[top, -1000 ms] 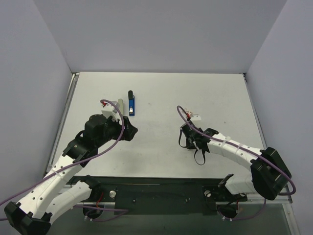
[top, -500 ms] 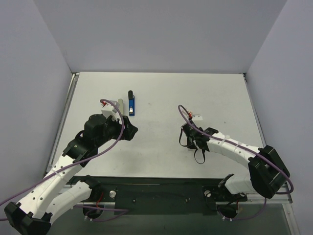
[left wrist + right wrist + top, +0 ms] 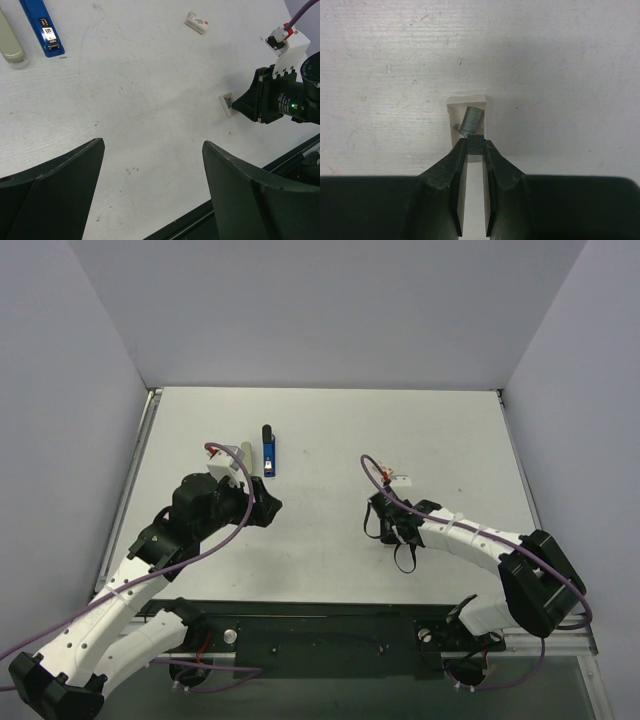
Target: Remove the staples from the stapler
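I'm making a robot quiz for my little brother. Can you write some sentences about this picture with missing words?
1. The stapler is ___ in colour.
2. The right pincer pinches the staples, while the left pincer holds ___.
3. The stapler lies nearer the ___ arm.

Missing words: blue; nothing; left.

table [image 3: 340, 430]: white and matte, scuffed with small dark marks.
stapler [image 3: 270, 456]: slim, blue, lying flat toward the back left, dark end pointing to the back.
pale grey bar [image 3: 11, 42]: lying just beside the stapler on its left, parallel to it.
small box [image 3: 196, 22]: white with a printed label, alone, well apart from the stapler.
small white tray [image 3: 465, 101]: flat on the table right of centre, with a short grey strip of staples [image 3: 471, 120] tilted inside.
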Motion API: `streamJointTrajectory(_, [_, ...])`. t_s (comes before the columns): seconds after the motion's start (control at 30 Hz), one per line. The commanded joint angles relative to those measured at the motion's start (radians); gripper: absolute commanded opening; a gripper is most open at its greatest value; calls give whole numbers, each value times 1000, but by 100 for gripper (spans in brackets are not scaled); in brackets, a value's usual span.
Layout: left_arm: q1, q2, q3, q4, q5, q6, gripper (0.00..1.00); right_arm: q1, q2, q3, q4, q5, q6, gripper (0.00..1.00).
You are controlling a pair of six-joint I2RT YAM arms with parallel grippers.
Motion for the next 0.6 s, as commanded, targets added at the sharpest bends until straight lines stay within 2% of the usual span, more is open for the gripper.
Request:
streamJointTrajectory(0.0, [8, -9, 5, 43, 10, -6, 91, -9, 11, 17, 4, 5, 14, 8])
streamJointTrajectory(0.1, [8, -11, 5, 43, 10, -5, 91, -7, 14, 17, 10, 4, 16, 10])
streamJointTrajectory(0.3, [8, -12, 4, 45, 12, -8, 91, -7, 6, 15, 10, -3, 17, 32])
streamJointTrajectory(0.57, [8, -9, 1, 52, 16, -11, 91, -7, -49, 9, -7, 22, 22, 36])
